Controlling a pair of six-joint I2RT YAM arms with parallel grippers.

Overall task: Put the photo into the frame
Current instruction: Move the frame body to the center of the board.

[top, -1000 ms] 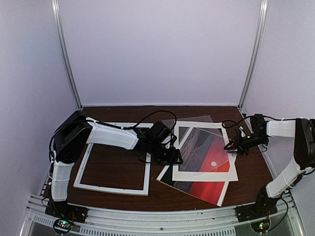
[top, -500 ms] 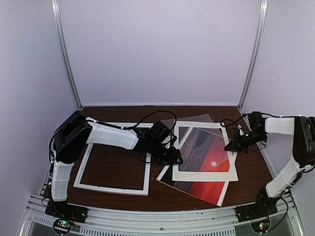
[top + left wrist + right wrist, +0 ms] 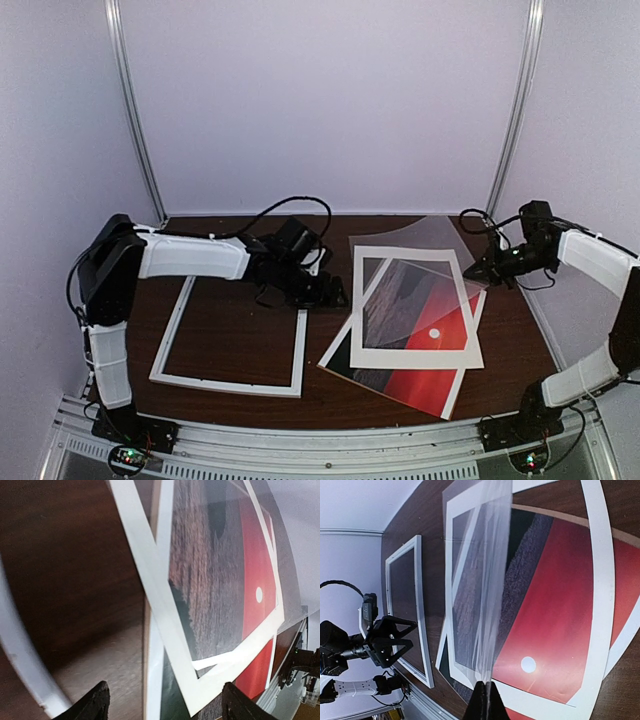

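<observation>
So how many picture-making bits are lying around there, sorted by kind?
White frame: 1
White mat with a cut-out window: 1
Red sunset photo: 1
Clear sheet: 1
Total: 4

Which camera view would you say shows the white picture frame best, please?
The top external view: most of the outline of the frame shows from above. The left wrist view catches only a short curved piece of one rail; the right wrist view shows it small, foreshortened and towards the picture's left side.
</observation>
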